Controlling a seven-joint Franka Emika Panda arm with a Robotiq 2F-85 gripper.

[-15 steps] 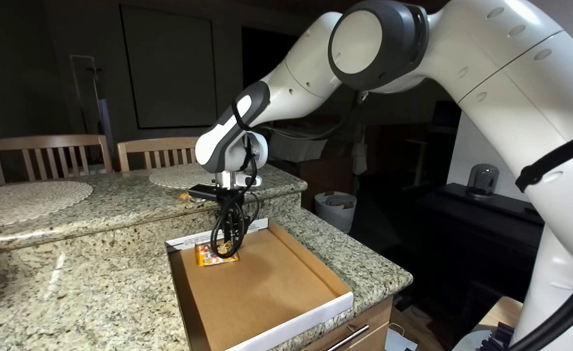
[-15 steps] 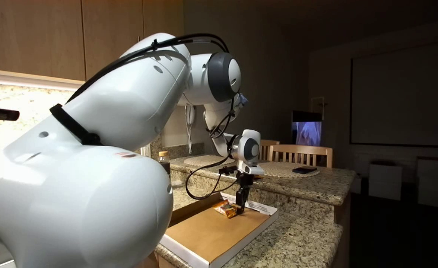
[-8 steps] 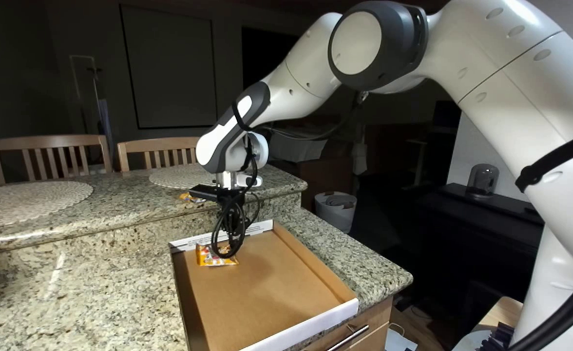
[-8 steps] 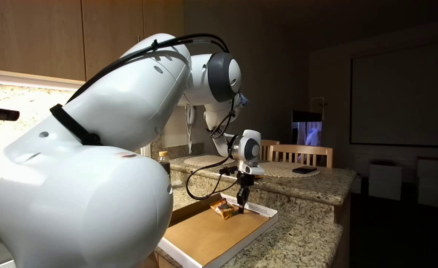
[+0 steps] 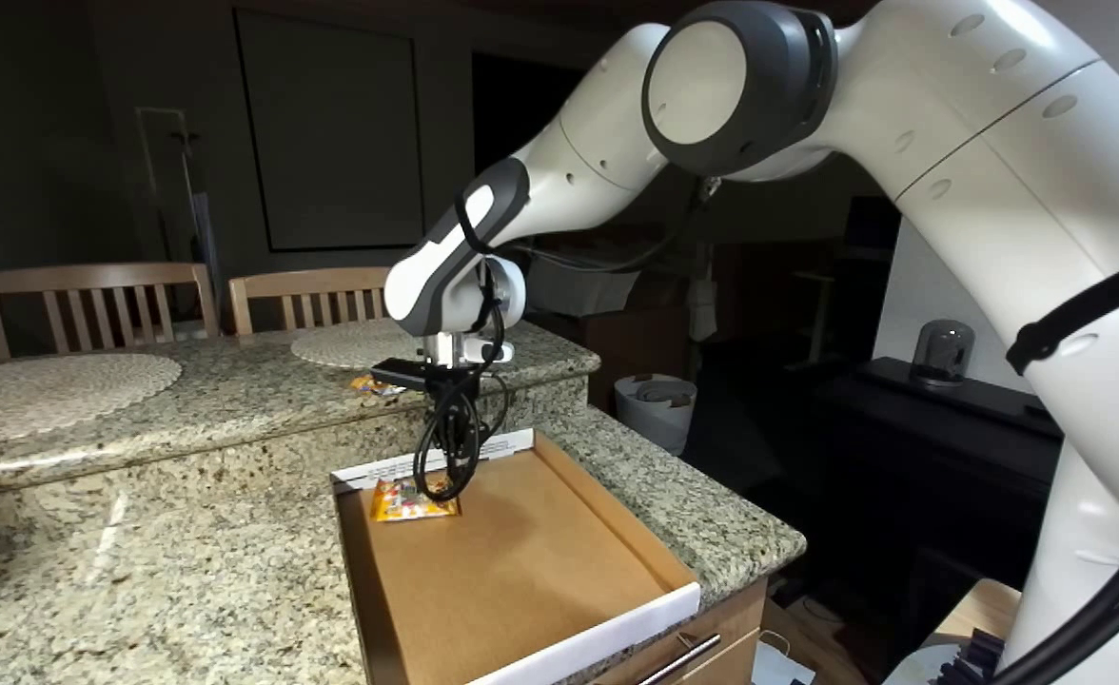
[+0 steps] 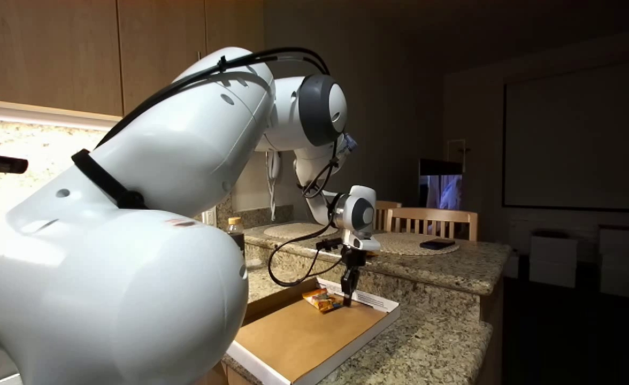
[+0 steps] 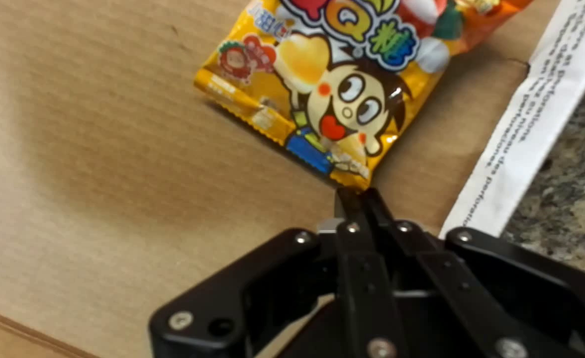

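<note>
Candy packet (image 7: 332,94), lying on the floor of the cardboard tray (image 5: 521,552) near the tray's printed white edge (image 7: 521,129), looks light, soft and slick — its film would likely crinkle and slip in a corner pinch. Across its plump middle seems the surer hold; the gripper (image 7: 361,193) has its fingers together right at one corner — whether they nip it, I cannot tell.

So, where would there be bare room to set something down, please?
In an exterior view, the box is bare between the candy bag and the white near edge; so is the counter left of the box. The gripper is right by the bag.
</note>
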